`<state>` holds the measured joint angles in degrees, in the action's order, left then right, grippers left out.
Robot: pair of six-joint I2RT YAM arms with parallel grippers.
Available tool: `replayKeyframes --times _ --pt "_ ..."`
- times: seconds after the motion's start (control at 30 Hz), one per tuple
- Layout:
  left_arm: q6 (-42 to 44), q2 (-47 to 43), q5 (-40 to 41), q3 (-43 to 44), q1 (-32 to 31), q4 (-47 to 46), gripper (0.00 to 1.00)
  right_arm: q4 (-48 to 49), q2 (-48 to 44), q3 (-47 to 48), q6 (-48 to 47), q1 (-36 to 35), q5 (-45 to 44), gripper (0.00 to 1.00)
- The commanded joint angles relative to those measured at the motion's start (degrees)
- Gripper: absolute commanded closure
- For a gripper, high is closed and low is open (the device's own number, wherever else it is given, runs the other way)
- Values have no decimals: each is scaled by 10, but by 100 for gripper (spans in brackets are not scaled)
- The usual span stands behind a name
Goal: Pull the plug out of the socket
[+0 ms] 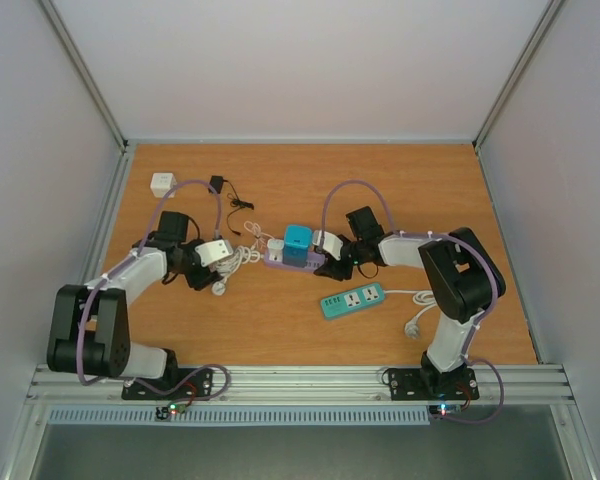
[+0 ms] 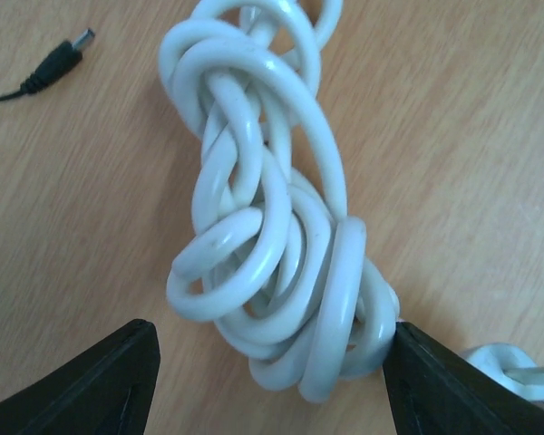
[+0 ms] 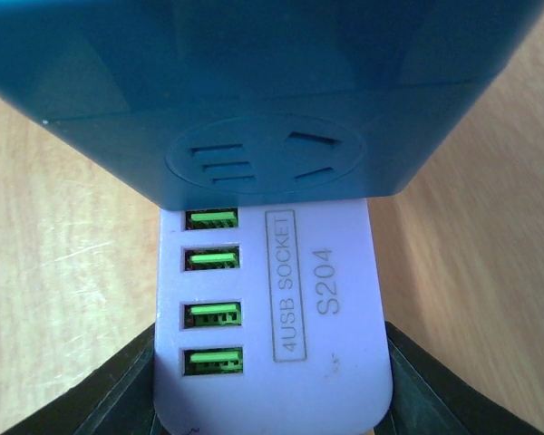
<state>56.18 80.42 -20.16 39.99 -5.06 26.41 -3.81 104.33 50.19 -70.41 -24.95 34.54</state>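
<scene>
A purple USB socket strip (image 1: 283,260) lies mid-table with a blue plug block (image 1: 298,243) seated on it and a small white plug (image 1: 276,244) beside that. In the right wrist view my right gripper (image 3: 270,331) is shut on the strip's (image 3: 281,299) near end, a finger against each side, and the blue plug (image 3: 254,91) rises just beyond. My left gripper (image 2: 274,331) stands open around a coiled white cable (image 2: 263,227). Its right finger touches the coil and its left finger is apart from it. From above, the left gripper (image 1: 217,268) sits left of the strip.
A teal power strip (image 1: 352,300) with a white cord and plug (image 1: 413,327) lies in front of the right arm. A white cube (image 1: 161,184) and a black adapter (image 1: 217,183) with its thin cord sit at the back left. A black barrel connector (image 2: 59,63) lies near the coil.
</scene>
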Motion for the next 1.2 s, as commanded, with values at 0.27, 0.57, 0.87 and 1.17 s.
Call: replayKeyframes --times 0.27,0.57,0.87,1.17 --pt "70 -72 -122 70 28 103 1 -41 -24 -30 -108 -23 18 57" --pt "-53 -46 -237 171 28 80 0 -35 -33 -22 -87 -22 25 32" --pt "-5 44 -260 280 -7 163 0 51 -102 -44 36 -2 47 23" --pt "-37 14 -174 241 -63 -14 0 156 -213 -95 137 1 13 13"
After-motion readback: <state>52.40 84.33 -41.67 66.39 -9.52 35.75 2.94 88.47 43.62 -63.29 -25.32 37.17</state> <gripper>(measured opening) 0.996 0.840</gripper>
